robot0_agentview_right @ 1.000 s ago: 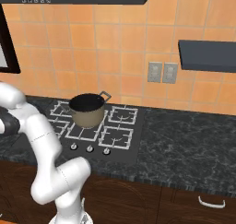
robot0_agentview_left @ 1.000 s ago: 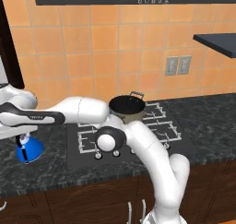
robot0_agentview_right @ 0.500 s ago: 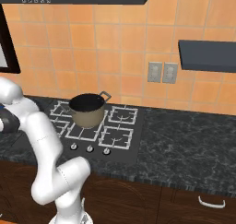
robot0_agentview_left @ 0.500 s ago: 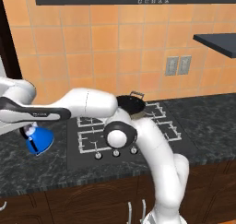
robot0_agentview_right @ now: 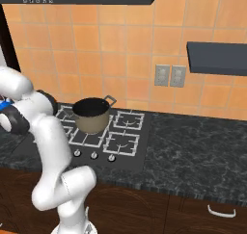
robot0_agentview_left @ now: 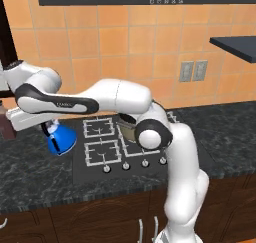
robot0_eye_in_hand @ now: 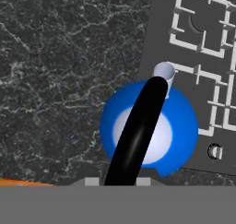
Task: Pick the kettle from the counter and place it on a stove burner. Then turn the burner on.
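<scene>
The small blue kettle (robot0_agentview_left: 61, 139) hangs tilted in the air over the dark marbled counter (robot0_agentview_left: 30, 182), just left of the stove. My gripper (robot0_agentview_left: 48, 129) is shut on its thin black handle (robot0_eye_in_hand: 138, 131). In the hand view the kettle (robot0_eye_in_hand: 184, 126) with its pale top lies straight below the hand, over the stove's left edge, and its spout points toward the grates. The nearest stove burner (robot0_agentview_left: 102, 152) is the front left one, to the kettle's right. Another burner (robot0_eye_in_hand: 198, 20) shows at the hand view's top right.
A bronze-brown pot (robot0_agentview_right: 91, 115) stands on the middle burner, partly behind my arm in the left base view. A row of round knobs (robot0_agentview_left: 134, 164) runs along the stove front. One knob (robot0_eye_in_hand: 214, 150) lies beside the kettle. A tiled wall rises behind the stove.
The gripper has carried the kettle to the right and slightly up, from over the counter's left part to the stove's left edge. The pot has not moved.
</scene>
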Tool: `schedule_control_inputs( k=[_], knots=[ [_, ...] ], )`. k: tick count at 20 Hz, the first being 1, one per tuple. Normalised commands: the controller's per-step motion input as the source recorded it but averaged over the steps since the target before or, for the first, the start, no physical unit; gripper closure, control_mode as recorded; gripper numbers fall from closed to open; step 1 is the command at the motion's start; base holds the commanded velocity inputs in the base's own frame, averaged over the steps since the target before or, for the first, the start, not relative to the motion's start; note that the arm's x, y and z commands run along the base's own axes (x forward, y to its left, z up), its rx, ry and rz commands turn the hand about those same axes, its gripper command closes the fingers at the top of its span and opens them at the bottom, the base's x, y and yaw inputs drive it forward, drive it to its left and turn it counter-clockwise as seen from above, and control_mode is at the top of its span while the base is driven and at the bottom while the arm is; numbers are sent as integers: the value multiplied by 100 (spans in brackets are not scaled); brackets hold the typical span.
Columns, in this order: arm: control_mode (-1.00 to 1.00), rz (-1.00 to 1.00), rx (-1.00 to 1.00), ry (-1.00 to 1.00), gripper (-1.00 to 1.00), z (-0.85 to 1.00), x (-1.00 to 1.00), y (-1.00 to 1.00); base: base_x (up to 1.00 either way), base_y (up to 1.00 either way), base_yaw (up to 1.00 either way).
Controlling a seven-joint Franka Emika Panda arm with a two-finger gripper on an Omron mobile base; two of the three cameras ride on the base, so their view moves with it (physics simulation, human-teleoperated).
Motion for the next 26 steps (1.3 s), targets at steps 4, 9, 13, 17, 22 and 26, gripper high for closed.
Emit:
schedule_control_inputs(
  k=[4,9,13,17,22,26],
  knots=[
    [-100,0,13,-2,100,0,0,-98,0,0,0],
    [-100,0,10,0,100,0,15,-74,0,0,0],
    [-100,2,7,0,100,0,52,-54,0,0,0],
    [-100,0,3,0,100,16,55,-6,0,0,0],
    [-100,0,0,8,100,20,38,-7,0,0,0],
    [-100,0,0,10,100,0,32,-30,0,0,0]
  ],
)
